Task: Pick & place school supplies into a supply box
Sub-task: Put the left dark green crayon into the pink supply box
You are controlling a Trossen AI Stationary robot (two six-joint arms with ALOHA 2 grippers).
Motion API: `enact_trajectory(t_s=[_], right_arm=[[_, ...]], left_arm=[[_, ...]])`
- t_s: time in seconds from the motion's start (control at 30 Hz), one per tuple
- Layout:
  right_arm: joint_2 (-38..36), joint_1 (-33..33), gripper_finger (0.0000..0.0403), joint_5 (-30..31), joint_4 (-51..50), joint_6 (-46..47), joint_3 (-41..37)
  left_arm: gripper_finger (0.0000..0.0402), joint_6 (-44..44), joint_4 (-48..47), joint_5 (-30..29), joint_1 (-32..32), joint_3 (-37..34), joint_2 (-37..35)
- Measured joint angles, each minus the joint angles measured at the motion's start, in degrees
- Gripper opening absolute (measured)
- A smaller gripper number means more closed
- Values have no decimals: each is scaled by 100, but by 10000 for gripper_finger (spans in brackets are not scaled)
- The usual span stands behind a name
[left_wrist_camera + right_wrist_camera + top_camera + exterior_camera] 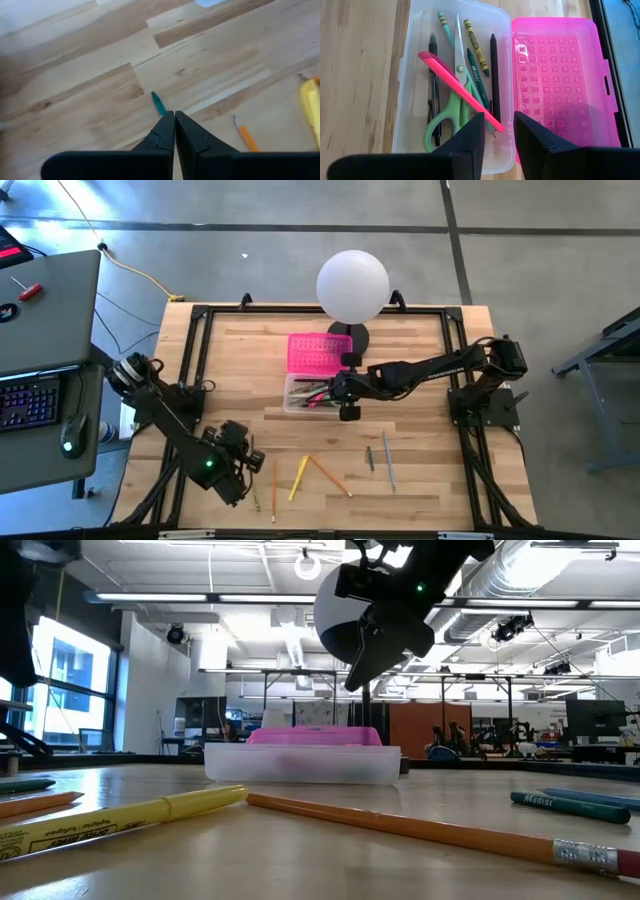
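Note:
The supply box's clear base (300, 395) lies open at mid-table with its pink lid (318, 352) folded back. Inside it lie green-handled scissors (451, 112), a pink marker (455, 85) and several pens. My right gripper (495, 132) hangs open above the box, holding nothing. Near the front edge lie a yellow marker (298, 477), two orange pencils (330, 475) and a green crayon and a blue pencil. My left gripper (240, 470) is low at the front left, shut, with a green pencil's tip (158, 103) showing past its fingertips. My left gripper holds nothing; the green pencil lies on the table below it, with the tip (161, 111) showing beyond its fingers. The fingers slant down from above and hide the rest of the pencil. The pencil is not clear of the table.
A white globe lamp (353, 285) stands on a dark foot just behind the box. Black frame rails (195, 360) run along the table's left, right and far sides. Bare wood lies between the box and the loose pencils.

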Motion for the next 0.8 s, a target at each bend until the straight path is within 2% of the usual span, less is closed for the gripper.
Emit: enact_trajectory(t_s=[0.13, 0.27, 0.43, 0.6, 0.8], right_arm=[[0, 0, 83, 0, 1, 1, -1], [2, 0, 83, 0, 30, -9, -18], [4, 0, 83, -2, 357, -15, -399], [7, 0, 83, -20, 706, 66, -933], [-54, 83, 83, 99, 863, 370, -1054]], left_arm=[[56, 19, 9, 223, 188, 2, 56], [93, -10, 41, 375, 252, 0, 256], [130, -432, 93, 447, 237, 0, 721], [138, -573, 128, 474, 242, -2, 1169], [138, -971, 437, 329, 240, 5, 1589]])
